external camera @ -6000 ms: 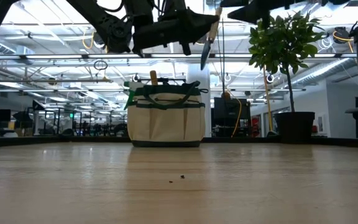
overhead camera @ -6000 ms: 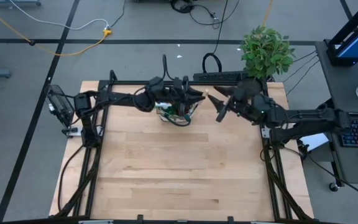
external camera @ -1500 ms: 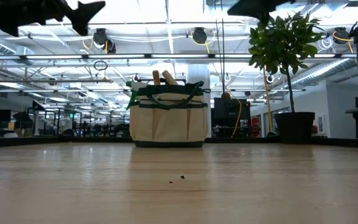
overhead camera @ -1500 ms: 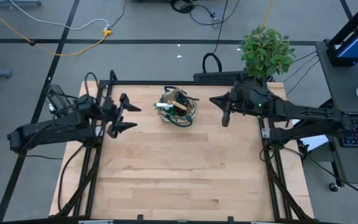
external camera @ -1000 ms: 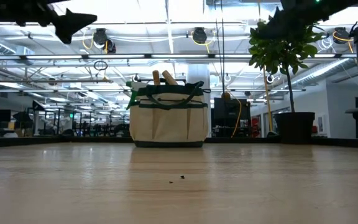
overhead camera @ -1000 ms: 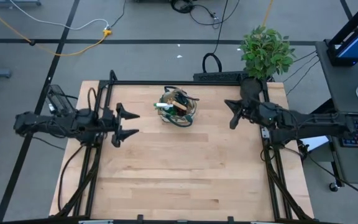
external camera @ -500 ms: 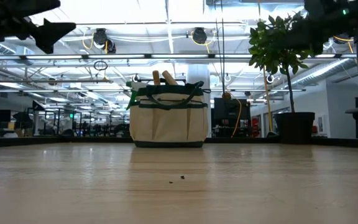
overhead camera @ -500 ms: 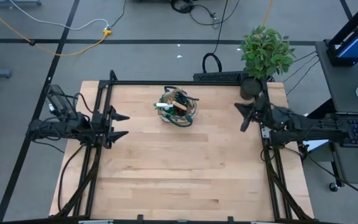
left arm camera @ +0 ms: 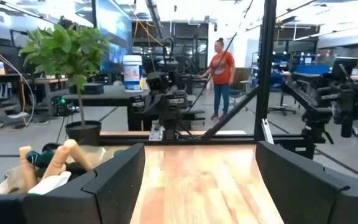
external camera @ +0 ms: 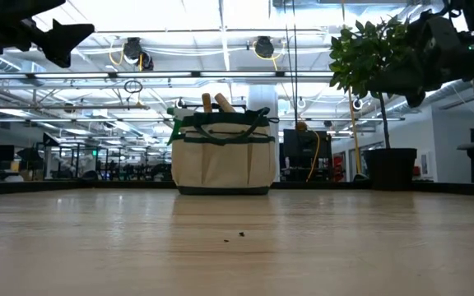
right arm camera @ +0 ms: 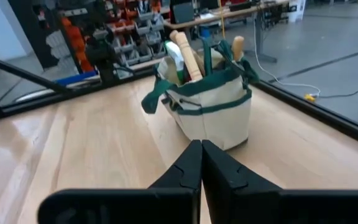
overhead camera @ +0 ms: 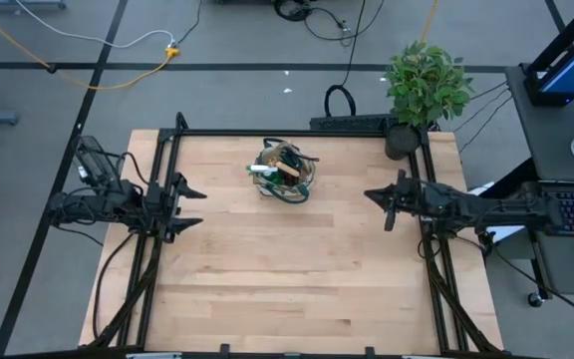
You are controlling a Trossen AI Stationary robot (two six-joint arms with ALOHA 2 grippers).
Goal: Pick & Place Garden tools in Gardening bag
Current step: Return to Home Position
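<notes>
Both arms have drawn back from the gardening bag (external camera: 220, 164), which stands near the wooden table's (overhead camera: 287, 269) far edge with tool handles (external camera: 216, 103) protruding; the left gripper (overhead camera: 195, 206), jaws spread, is at the left edge and the right gripper (right arm camera: 201, 155), jaws pressed together, at the right edge, so packing seems complete; a potted plant (overhead camera: 427, 85) stands by the far right corner, and a person (left arm camera: 219, 68) in the workshop beyond.

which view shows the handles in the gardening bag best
The right wrist view: the gardening bag sits close and central, its wooden handles poking out. The low view shows them side-on, far off; the high view, a small cluttered top; the left wrist view, a cut-off corner.
</notes>
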